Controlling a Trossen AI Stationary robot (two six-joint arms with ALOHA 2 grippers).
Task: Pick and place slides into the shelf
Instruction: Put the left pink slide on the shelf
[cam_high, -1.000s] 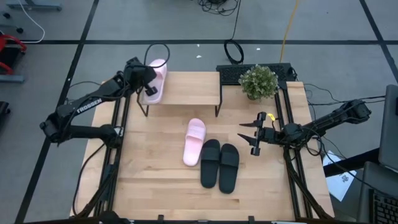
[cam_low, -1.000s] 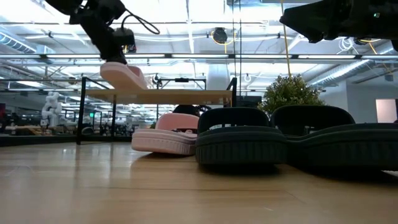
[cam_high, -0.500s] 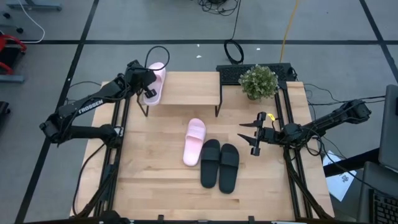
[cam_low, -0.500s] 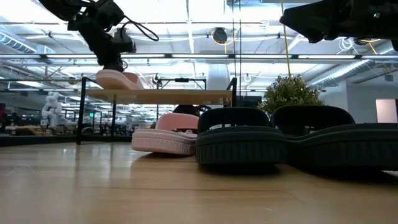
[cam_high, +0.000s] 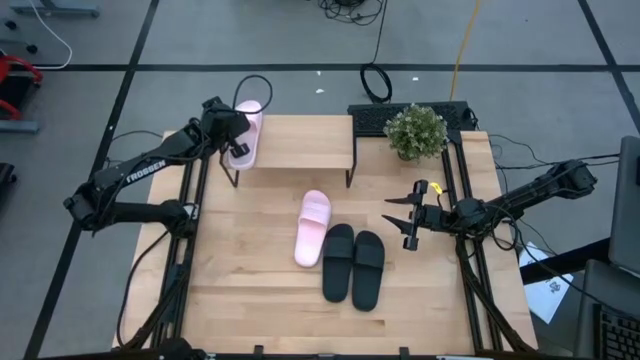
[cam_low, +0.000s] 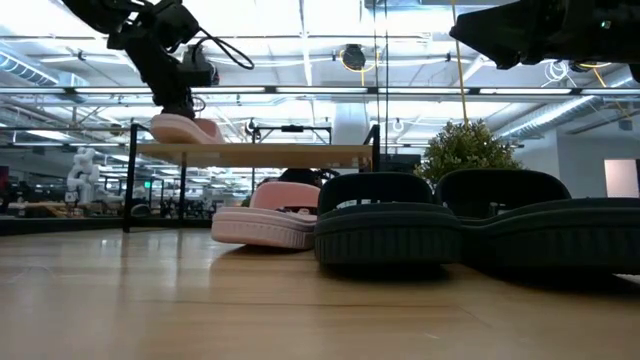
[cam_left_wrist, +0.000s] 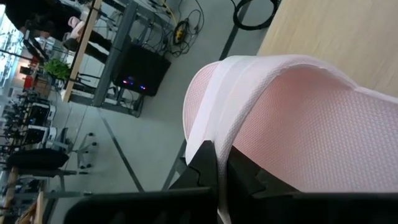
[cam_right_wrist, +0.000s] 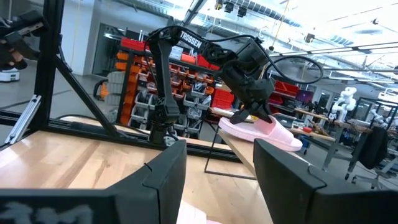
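Note:
My left gripper (cam_high: 238, 143) is shut on a light pink slide (cam_high: 249, 128) at the left end of the shelf (cam_high: 300, 142). In the low view this slide (cam_low: 186, 128) lies level on the shelf's top board (cam_low: 270, 151), one end reaching past the far edge. The other pink slide (cam_high: 312, 227) and the black pair (cam_high: 338, 262) (cam_high: 368, 268) lie sole-down mid-table. My right gripper (cam_high: 408, 215) hangs open above the table's right side, holding nothing; in its wrist view (cam_right_wrist: 217, 180) it faces the shelf. My left gripper pinches the pink slide's strap by its pale edge (cam_left_wrist: 219, 142) between its two fingers (cam_left_wrist: 205, 163). It comes from above, slanting in from the table's left (cam_low: 172, 85). The slide's sole (cam_low: 190, 136) sits level on the shelf's top board.
A potted plant (cam_high: 416, 130) stands at the far right corner, beside the shelf's right end. A dark keyboard (cam_high: 405, 112) lies behind it. Bare tabletop (cam_high: 240, 270) stretches left of the slides and along the near edge.
My left gripper has come down and a little toward the near edge, still shut. The pink slide it holds, tilted above the shelf a second ago, has been lowered and levelled onto the top board's left end. The right arm has kept still.

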